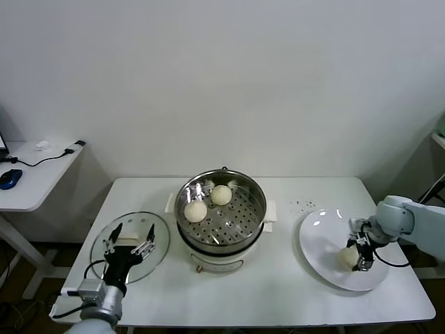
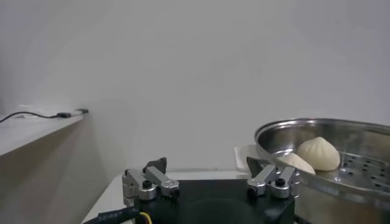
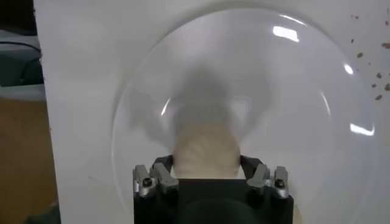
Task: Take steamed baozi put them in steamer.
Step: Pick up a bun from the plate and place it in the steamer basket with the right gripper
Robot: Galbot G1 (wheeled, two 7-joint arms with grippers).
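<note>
The steamer (image 1: 254, 193) stands mid-table with two baozi on its perforated tray, one (image 1: 195, 211) nearer, one (image 1: 221, 195) farther. They also show in the left wrist view, one baozi (image 2: 318, 152) behind the other (image 2: 295, 161), inside the steamer rim (image 2: 341, 125). A third baozi (image 1: 347, 257) lies on the white plate (image 1: 323, 233) at the right. My right gripper (image 1: 356, 256) is down on it. In the right wrist view the fingers (image 3: 248, 172) press both sides of this baozi (image 3: 206, 155). My left gripper (image 1: 130, 236) is open and empty over the glass lid (image 1: 161, 235). A sliver of a fourth baozi shows on the plate.
The glass lid lies flat left of the steamer. A white side table (image 1: 35, 188) with a blue mouse (image 1: 10, 178) and a cable stands at the far left. Dark specks (image 1: 302, 204) dot the table behind the plate.
</note>
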